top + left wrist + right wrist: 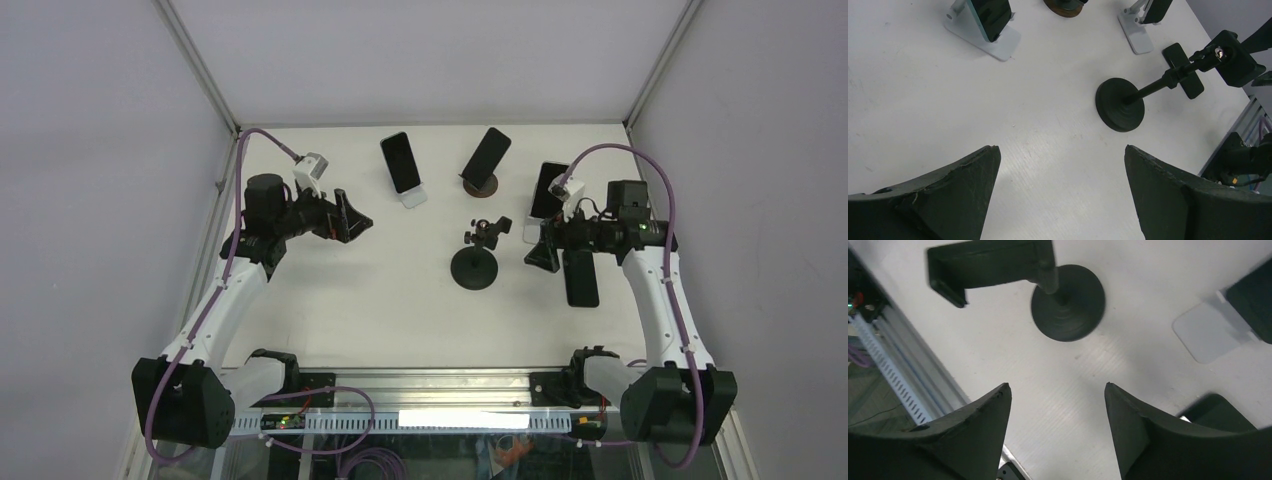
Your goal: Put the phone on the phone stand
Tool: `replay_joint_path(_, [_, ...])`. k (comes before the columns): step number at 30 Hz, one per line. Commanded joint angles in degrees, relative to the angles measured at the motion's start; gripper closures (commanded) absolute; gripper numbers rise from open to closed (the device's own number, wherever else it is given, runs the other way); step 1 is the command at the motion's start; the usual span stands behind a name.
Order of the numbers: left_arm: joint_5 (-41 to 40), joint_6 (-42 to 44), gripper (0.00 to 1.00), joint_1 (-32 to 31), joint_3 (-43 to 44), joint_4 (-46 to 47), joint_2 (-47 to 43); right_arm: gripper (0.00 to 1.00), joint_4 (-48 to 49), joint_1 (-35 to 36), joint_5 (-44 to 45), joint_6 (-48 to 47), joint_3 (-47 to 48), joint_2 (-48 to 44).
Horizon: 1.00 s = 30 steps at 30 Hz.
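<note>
A black phone (581,277) lies flat on the table at the right, under my right forearm; it also shows in the left wrist view (1183,70). The empty black phone stand (475,268) has a round base and a clamp head on a tilted pole, and stands mid-table; it shows in the left wrist view (1120,105) and the right wrist view (1068,302). My right gripper (537,252) is open and empty, just right of the stand and left of the phone. My left gripper (352,222) is open and empty at the left, above bare table.
Three more stands at the back each hold a phone: a white one (405,170), a wood-based one (487,162) and a white one (546,198) close behind my right gripper. A metal rail (430,385) runs along the near edge. Frame posts stand at the back corners.
</note>
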Motion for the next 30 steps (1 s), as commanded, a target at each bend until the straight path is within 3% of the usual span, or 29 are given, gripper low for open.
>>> replay_joint_path(1, [2.63,-1.31,0.01,-0.25,0.08,2.12,-0.33,0.28,8.04,-0.31,9.63,-0.56,-1.01,0.67])
replay_joint_path(4, [3.18,-1.79,0.01,-0.37,0.23,2.14,-0.31,0.27,7.81,-0.86,14.58,-0.25,-1.54,2.39])
replay_joint_path(14, [6.34,-3.41,0.02,-0.53,0.53,3.07,-0.12,0.26,8.00,-1.34,5.41,-2.69,-4.10,5.84])
replay_joint_path(19, [6.74,-3.54,0.02,-0.96,0.35,3.23,0.10,0.24,12.01,-1.54,17.89,-1.25,-5.30,6.51])
replay_joint_path(25, [9.52,-3.74,0.02,-1.79,0.11,4.48,-0.01,0.23,9.21,-1.74,12.07,-1.62,-4.69,7.78])
replay_joint_path(28, [15.15,-4.78,0.01,-6.17,-1.34,9.29,-0.24,0.23,8.99,-1.74,13.53,-1.97,-4.62,8.53])
replay_joint_path(30, [14.40,-3.11,0.01,-12.51,-3.07,11.73,-0.99,0.23,8.83,-1.74,15.01,-2.21,-4.61,8.78])
